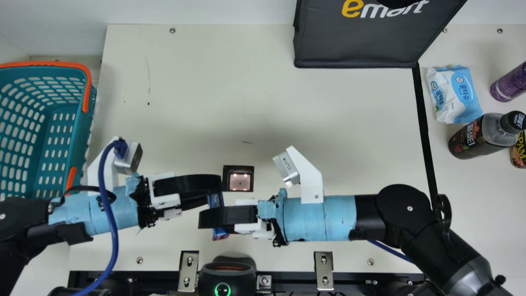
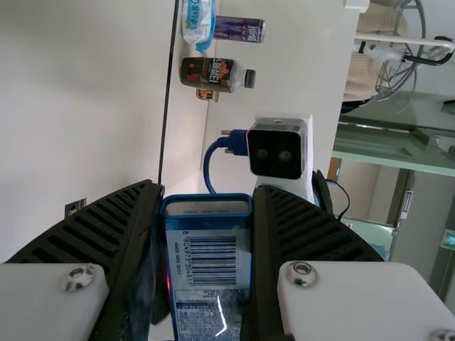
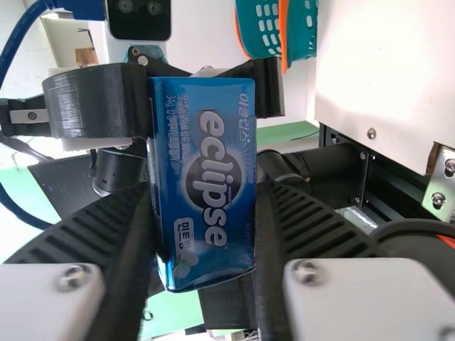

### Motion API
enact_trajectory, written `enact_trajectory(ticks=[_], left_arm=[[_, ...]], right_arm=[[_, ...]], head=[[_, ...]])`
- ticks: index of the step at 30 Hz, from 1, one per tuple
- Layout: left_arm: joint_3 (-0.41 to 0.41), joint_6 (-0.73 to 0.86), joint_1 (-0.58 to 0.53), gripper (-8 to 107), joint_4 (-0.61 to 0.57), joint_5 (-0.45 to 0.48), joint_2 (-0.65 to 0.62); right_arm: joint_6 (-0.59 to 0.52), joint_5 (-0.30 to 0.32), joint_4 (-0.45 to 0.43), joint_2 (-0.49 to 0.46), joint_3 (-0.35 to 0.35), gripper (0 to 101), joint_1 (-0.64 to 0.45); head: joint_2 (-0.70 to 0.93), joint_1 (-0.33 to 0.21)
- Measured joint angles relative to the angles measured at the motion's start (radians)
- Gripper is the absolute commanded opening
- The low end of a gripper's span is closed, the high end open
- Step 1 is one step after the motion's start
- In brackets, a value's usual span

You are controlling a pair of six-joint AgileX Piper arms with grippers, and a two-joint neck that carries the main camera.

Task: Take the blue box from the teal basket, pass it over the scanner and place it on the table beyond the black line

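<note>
blue box, clamped in the left claw, the right claw closing around it, near the glowing scanner

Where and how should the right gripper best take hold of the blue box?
Probably by the long narrow sides of the blue box, toward its end nearer the robot. The right gripper should come from the right, since the left gripper holds the farther part from the left.
</note>
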Motion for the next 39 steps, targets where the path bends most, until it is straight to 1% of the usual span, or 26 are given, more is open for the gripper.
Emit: enact_trajectory(ticks=[2, 3, 4, 33, 39], left_arm=[[0.0, 0.0, 0.0, -8, 0.0, 0.0, 0.0], [0.0, 0.0, 0.0, -8, 0.0, 0.0, 0.0], [0.0, 0.0, 0.0, -8, 0.0, 0.0, 0.0], [0.0, 0.0, 0.0, 89, -0.007, 0.002, 0.0], [-0.004, -0.01, 0.0, 90, -0.001, 0.0, -0.004]], right_arm=[[0.0, 0.0, 0.0, 0.0, 0.0, 2, 0.0], [0.0, 0.0, 0.0, 0.0, 0.0, 0, 0.0], [0.0, 0.0, 0.0, 0.0, 0.0, 0, 0.0], [0.0, -0.004, -0.01, 0.0, 0.0, 0, 0.0], [0.0, -0.004, -0.01, 0.0, 0.0, 0, 0.0]], head=[[0.0, 0.0], [0.0, 0.0], [0.0, 0.0], [0.0, 0.0], [0.0, 0.0]])
